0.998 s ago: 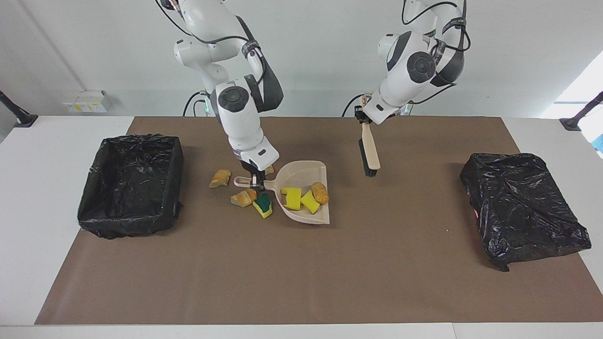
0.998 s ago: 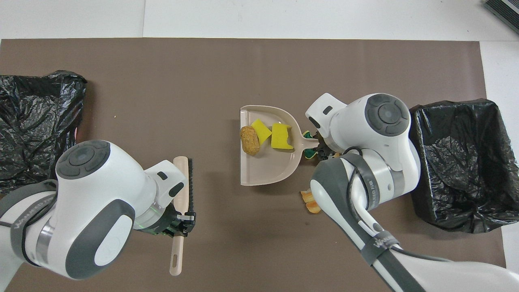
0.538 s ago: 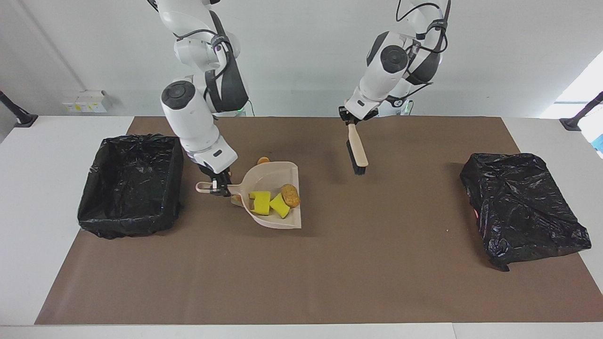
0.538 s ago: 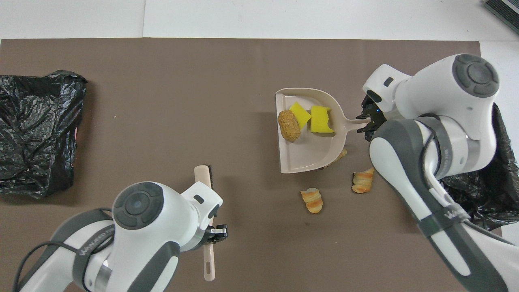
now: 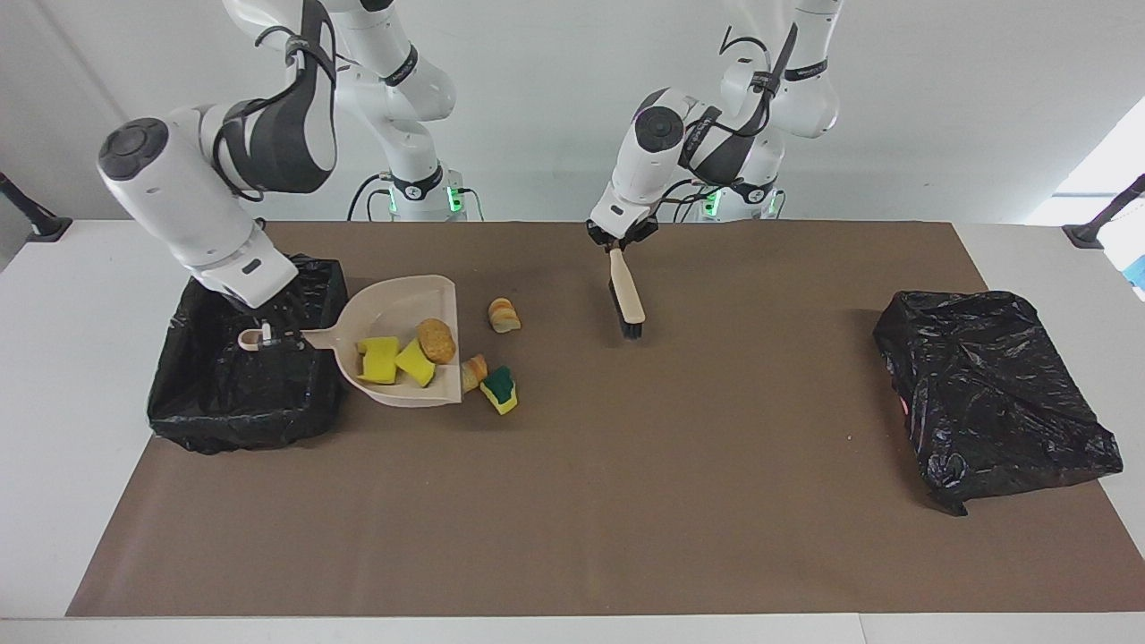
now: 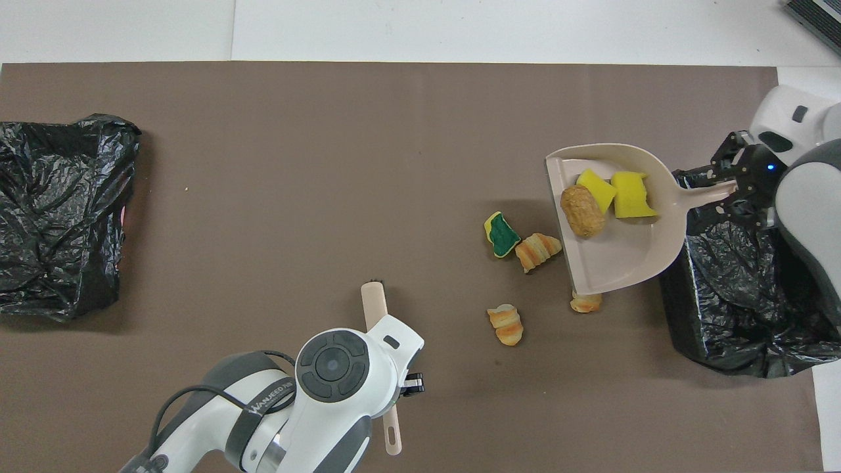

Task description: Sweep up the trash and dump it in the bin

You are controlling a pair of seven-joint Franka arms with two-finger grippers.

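The right gripper (image 5: 268, 337), jaws clamped on the dustpan (image 5: 402, 344), has carried three scraps to the bin (image 5: 246, 353); the left gripper (image 5: 617, 246) grips the brush (image 5: 626, 300).

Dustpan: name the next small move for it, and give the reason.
Probably carry it a bit farther over the open bin, then tip it. The right gripper, shut on the dustpan handle, is already over the bin, but the pan with two yellow sponge pieces and a bread chunk is not yet over it. The left gripper waits with the brush.

White arms (image 5: 188, 201) with grey joints, black cables, green base lights.
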